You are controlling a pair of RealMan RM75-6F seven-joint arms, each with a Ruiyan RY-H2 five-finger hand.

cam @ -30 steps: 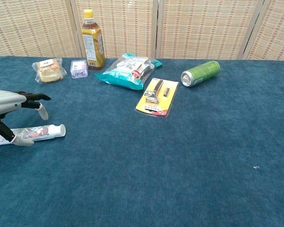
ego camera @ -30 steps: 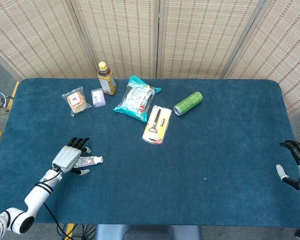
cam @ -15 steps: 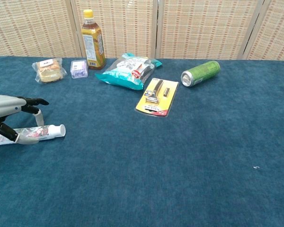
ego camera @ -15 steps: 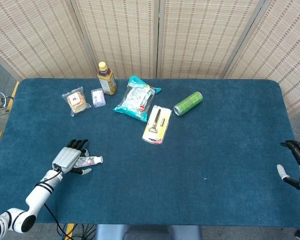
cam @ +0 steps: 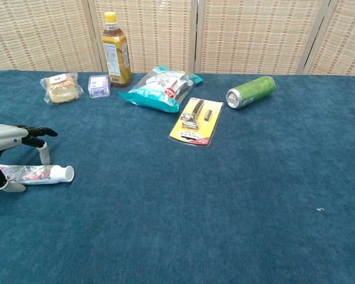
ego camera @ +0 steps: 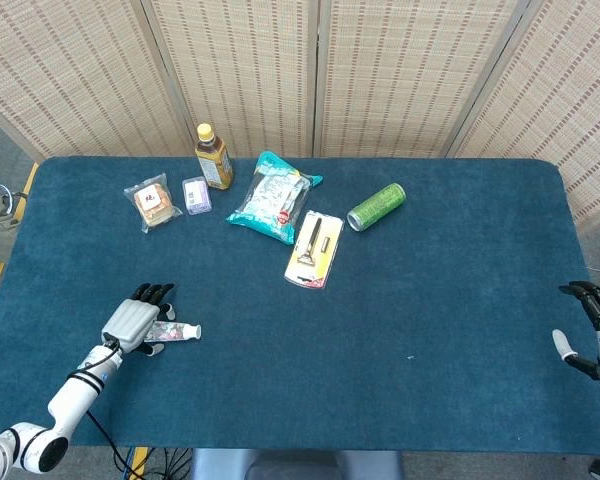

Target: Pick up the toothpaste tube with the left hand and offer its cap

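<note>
Under left hand fingers: toothpaste tube flat on tabletop, fingers arched over it, grip unclear. Snack packet, bottle far beyond fingers. Right hand fingers spread.

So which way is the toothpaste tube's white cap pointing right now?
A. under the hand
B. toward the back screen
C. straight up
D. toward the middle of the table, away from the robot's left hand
D: the toothpaste tube lies flat, its cap end poking out past the left hand toward the table's middle.

A blue-carpeted table bears a toothpaste tube, bottle, snack bag, razor pack and green can.
</note>
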